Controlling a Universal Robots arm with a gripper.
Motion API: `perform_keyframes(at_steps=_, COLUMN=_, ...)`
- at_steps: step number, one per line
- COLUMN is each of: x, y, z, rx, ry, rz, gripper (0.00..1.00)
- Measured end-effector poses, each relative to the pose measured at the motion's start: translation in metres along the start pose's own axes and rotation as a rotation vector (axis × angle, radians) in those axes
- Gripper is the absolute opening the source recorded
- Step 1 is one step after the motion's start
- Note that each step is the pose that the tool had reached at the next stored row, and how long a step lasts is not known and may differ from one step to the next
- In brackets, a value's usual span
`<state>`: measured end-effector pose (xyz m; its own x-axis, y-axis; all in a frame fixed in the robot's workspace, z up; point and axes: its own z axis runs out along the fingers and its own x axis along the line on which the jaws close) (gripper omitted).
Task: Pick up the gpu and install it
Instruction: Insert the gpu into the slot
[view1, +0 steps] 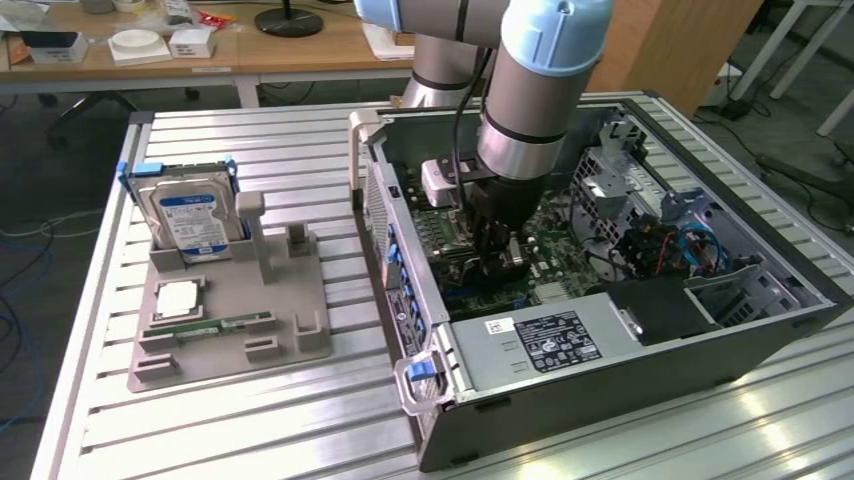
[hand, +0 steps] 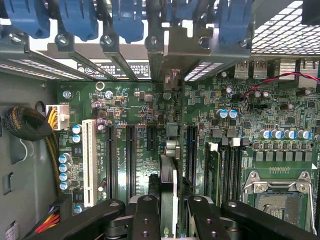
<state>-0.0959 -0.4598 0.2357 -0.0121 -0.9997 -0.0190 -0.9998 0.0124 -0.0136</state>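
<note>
My gripper (view1: 499, 255) reaches down inside the open computer case (view1: 601, 385), over the green motherboard (view1: 561, 270). In the wrist view the gpu (hand: 168, 167) shows edge-on as a thin card standing upright between the black fingers (hand: 146, 212). Its pale metal bracket (hand: 181, 47) rests against the rear slot wall of the case. The gripper (hand: 170, 202) is shut on the card's top edge. The card runs along a black expansion slot, between the other black slots (hand: 130, 155) and the memory slots (hand: 222, 165). Whether it is fully seated cannot be told.
Blue slot latches (hand: 80, 20) line the case's rear wall. A white slot (hand: 89, 162) and an empty CPU socket (hand: 275, 197) flank the card. To the exterior view's left, a grey fixture (view1: 227, 345) holds a silver hard drive (view1: 191, 215), a chip (view1: 178, 298) and a green memory stick (view1: 224, 324).
</note>
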Motion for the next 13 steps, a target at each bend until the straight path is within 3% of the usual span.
perform_keyframes(at_steps=13, x=0.0, y=0.0, z=0.0, rx=0.0, ry=-0.0001, rz=0.0, gripper=0.26)
